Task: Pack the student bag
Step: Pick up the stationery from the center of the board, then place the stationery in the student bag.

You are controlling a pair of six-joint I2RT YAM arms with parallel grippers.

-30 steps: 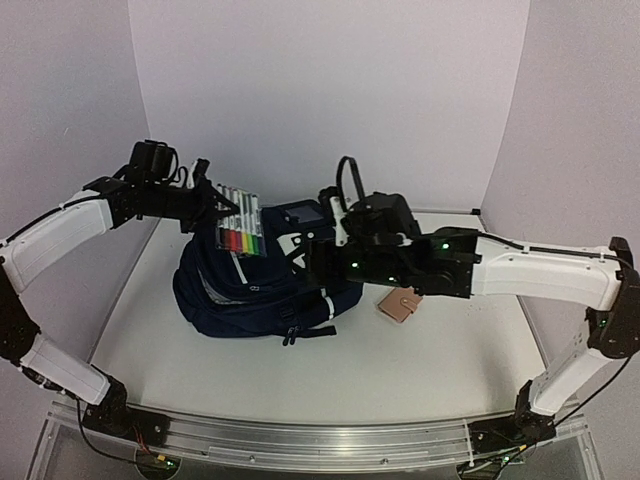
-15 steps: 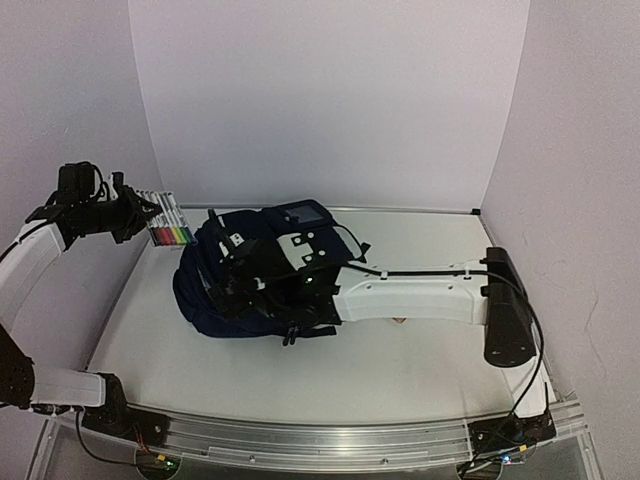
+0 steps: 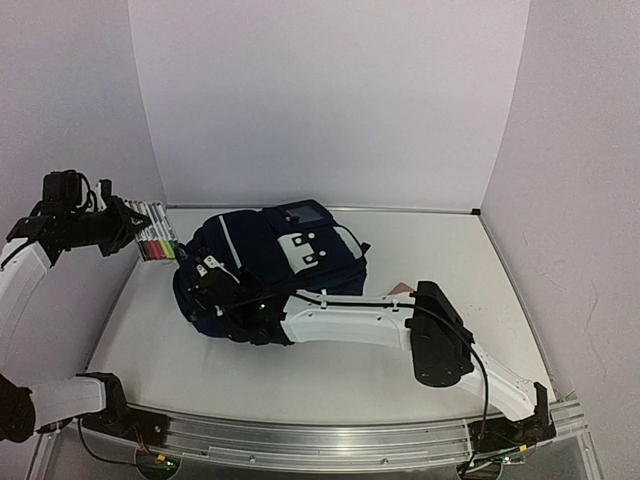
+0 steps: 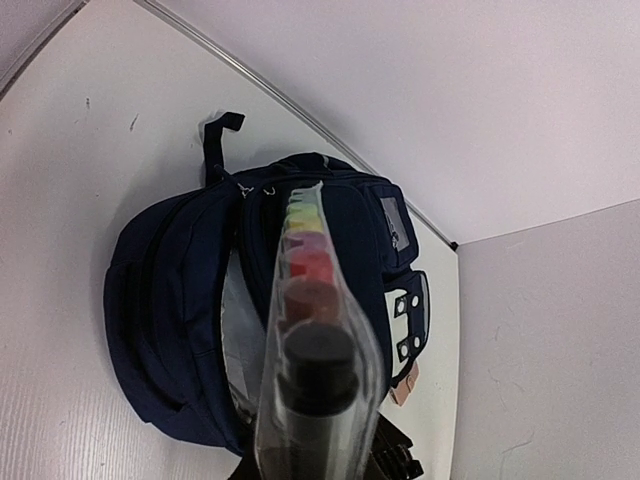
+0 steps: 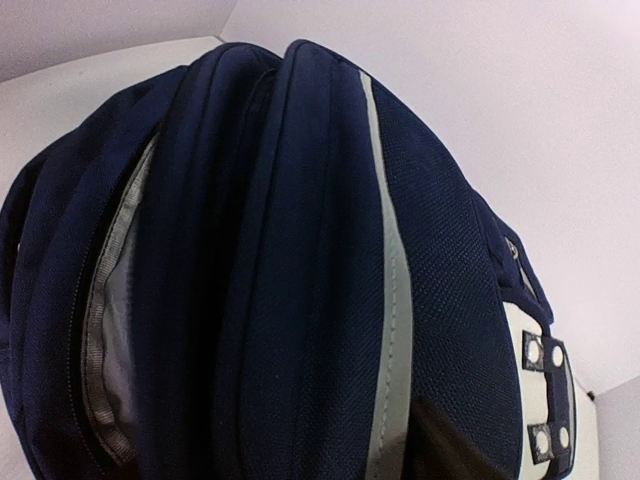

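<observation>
Left gripper (image 3: pixel 133 224): clamped on marker pack (image 3: pixel 157 236)
Right gripper (image 3: pixel 211 281): couldn't tell jaws tbh
Student bag (image 3: pixel 285 250): navy, white stripe, zip gaped
Room: sat nearer table (image 3: pixel 135 325) left edge

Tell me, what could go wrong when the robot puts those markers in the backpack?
The marker pack is held by one end in the left gripper, off to the side of the student bag; it could slip and fall. The bag's zip opening looks narrow, so the pack might snag on its edge. The right gripper sits close against the bag and could shove it.
</observation>
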